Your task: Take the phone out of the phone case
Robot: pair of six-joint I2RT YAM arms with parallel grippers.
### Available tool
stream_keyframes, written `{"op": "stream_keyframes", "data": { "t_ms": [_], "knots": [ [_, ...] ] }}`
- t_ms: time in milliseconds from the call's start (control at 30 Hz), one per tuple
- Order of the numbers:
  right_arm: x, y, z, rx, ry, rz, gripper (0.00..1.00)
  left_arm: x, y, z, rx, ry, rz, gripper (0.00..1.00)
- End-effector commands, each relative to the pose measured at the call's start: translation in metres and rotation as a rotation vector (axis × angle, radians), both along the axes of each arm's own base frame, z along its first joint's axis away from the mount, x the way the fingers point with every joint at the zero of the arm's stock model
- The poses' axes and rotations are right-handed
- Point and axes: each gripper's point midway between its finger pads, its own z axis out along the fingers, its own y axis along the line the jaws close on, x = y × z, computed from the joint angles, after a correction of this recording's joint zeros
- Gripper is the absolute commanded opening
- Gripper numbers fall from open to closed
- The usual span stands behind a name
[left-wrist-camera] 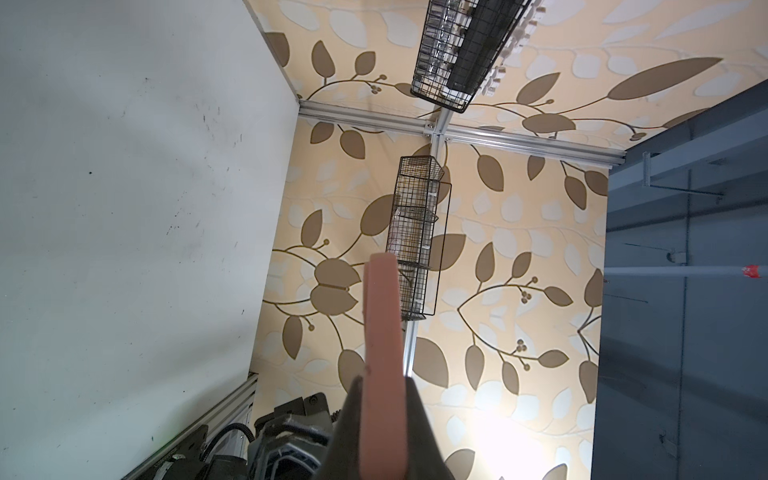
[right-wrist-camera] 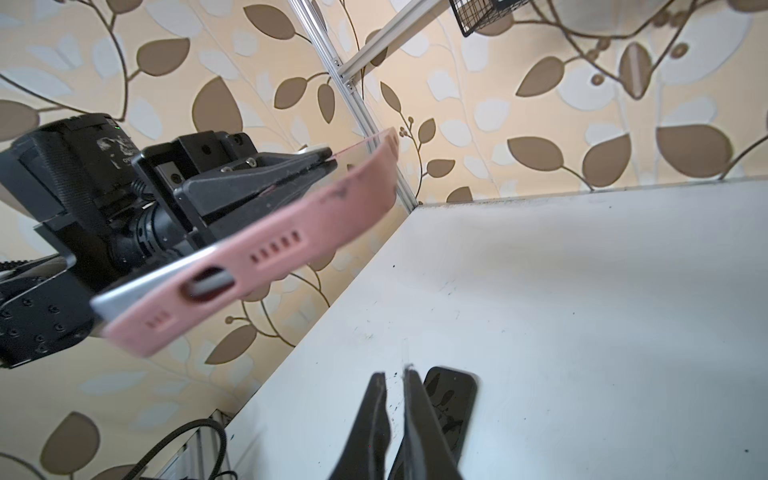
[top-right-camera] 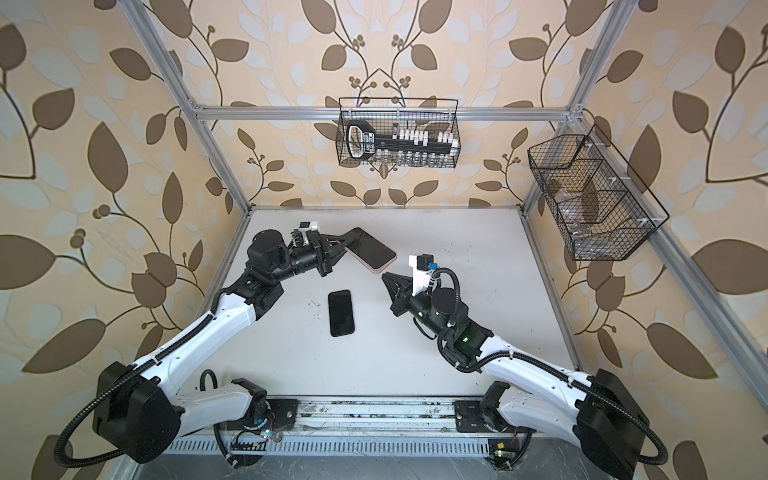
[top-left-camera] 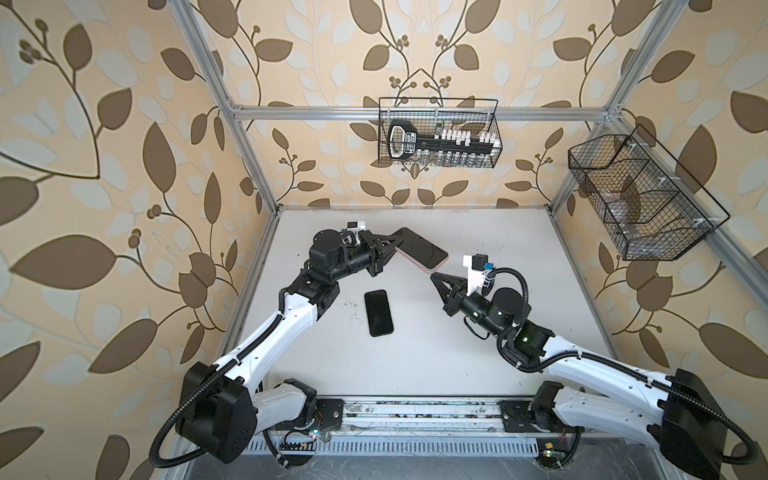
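Two end effectors are raised over the white counter (top-left-camera: 478,332), and one black phone (top-left-camera: 378,312) lies flat on it, screen up, with nothing touching it; all places below are given from this black phone.

Behind the black phone, on the far side from the arm bases, the left end effector (top-left-camera: 399,244) is clamped on the phone case (right-wrist-camera: 291,232). The case is pink, and its fingers (left-wrist-camera: 415,424) press it from both sides at one end, as the left wrist view shows. The case is held in the air, clear of the counter, and tilted.

The phone (top-left-camera: 422,248) is behind the black phone and a little to its right, still sitting in the pink case with its dark screen facing up. In the right wrist view a silver edge of the phone (right-wrist-camera: 137,286) shows above the pink rim at one corner, so there it seems partly lifted out.

To the right of the black phone, the right end effector (top-left-camera: 435,276) points at the nearest corner of the case. Its fingers (right-wrist-camera: 415,415) are almost together, only a thin slit between them, and nothing is inside. The tip is just beside that corner; I cannot tell if it touches.
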Motion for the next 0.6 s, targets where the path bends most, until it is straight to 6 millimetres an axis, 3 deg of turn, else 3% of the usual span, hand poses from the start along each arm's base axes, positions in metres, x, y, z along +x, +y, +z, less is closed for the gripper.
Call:
{"op": "stream_keyframes", "data": {
  "t_ms": [0,267,300,367,400,567],
  "knots": [
    [-0.012,0.006,0.015,0.059,0.015,0.1,0.16,-0.016,0.002,0.07,-0.025,-0.27,-0.028,0.0],
    [-0.052,0.016,0.034,0.004,0.057,0.406,0.35,-0.016,-0.005,0.074,0.179,-0.471,-0.224,0.0],
    [-0.055,0.015,0.035,-0.013,0.059,0.423,0.39,-0.016,-0.004,0.07,0.234,-0.492,-0.259,0.0],
    [-0.071,0.011,0.043,-0.098,0.068,0.498,0.59,-0.027,-0.008,0.067,0.335,-0.576,-0.377,0.0],
    [-0.078,0.009,0.052,-0.127,0.055,0.533,0.64,-0.032,-0.008,0.065,0.38,-0.621,-0.422,0.0],
    [-0.089,0.005,0.077,-0.19,-0.014,0.603,0.71,-0.044,-0.006,0.053,0.475,-0.742,-0.541,0.0]
  ]
}}
